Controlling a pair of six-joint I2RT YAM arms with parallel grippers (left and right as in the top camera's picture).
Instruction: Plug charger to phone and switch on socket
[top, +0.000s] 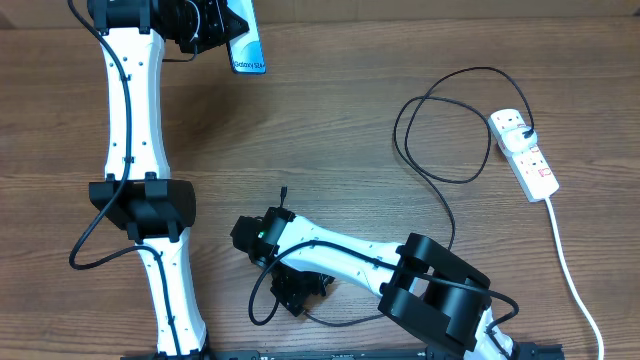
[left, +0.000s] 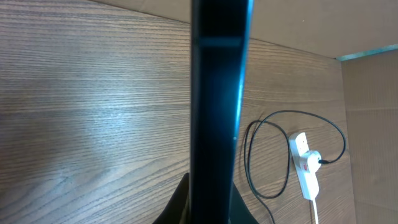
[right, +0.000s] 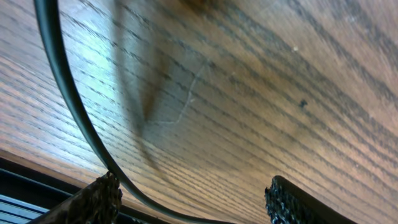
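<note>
Wood-grain table (top: 330, 120) is carrying everything. Left jaws are clamping the phone (top: 248, 45), holding it up edge-on at eleven o'clock. Right jaws are standing apart at six o'clock, with the charger (top: 420, 165) running just beside one finger (right: 93, 199), ungripped. Socket (top: 525, 155) is lying at three o'clock. Best approach, probably: closing near the connector tip, lining it up squarely with the phone's port, leaving cable slack.

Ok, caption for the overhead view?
Left gripper holds the phone; open right gripper sits by the charger, socket far right.
</note>
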